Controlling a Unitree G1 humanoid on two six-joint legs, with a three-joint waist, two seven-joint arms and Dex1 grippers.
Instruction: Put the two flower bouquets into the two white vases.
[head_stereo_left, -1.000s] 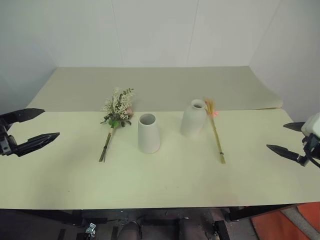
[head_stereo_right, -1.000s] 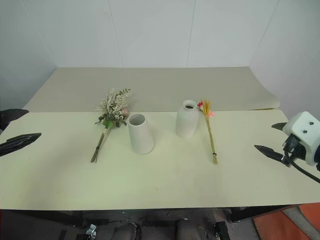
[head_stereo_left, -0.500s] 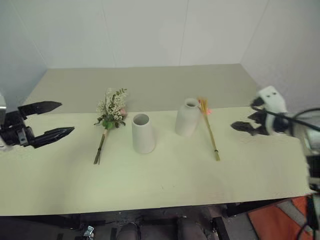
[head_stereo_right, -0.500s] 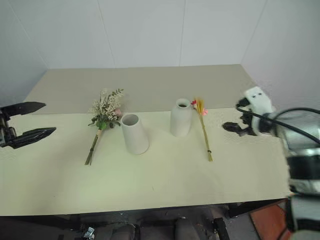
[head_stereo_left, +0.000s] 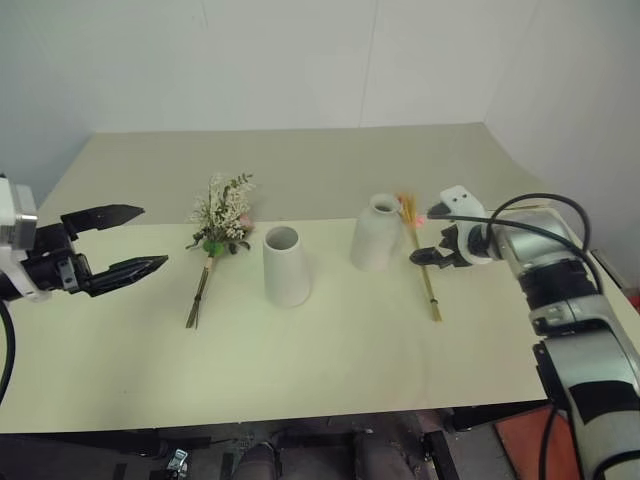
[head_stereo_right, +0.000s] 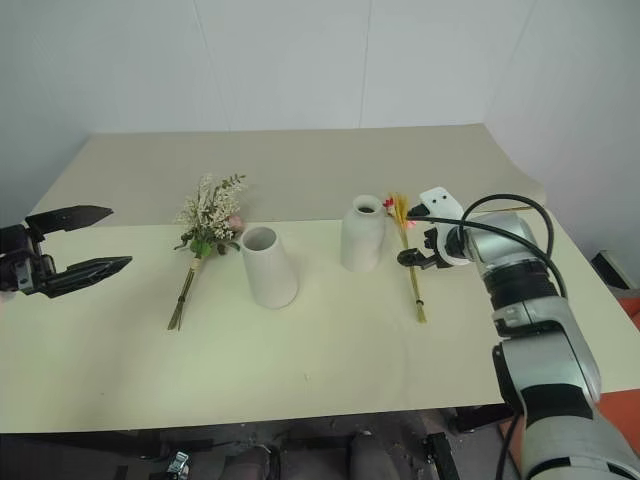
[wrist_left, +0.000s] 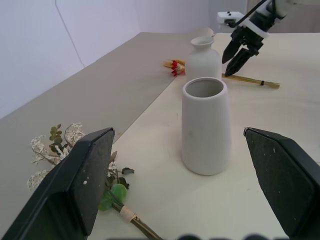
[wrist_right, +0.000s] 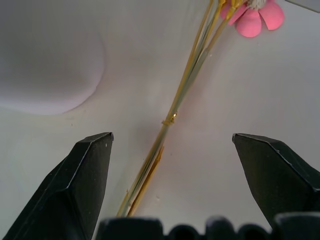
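Hovering wide open, your right gripper straddles the thin stalk bundle beside the bottle-shaped vase, apparently not yet touching. Your left gripper waits open near the bushy bunch.

the right arm was built of silver-grey rounded segments with black joints, a black cable looping behind its white wrist housing. both arms ended in two pointed matte black fingers.
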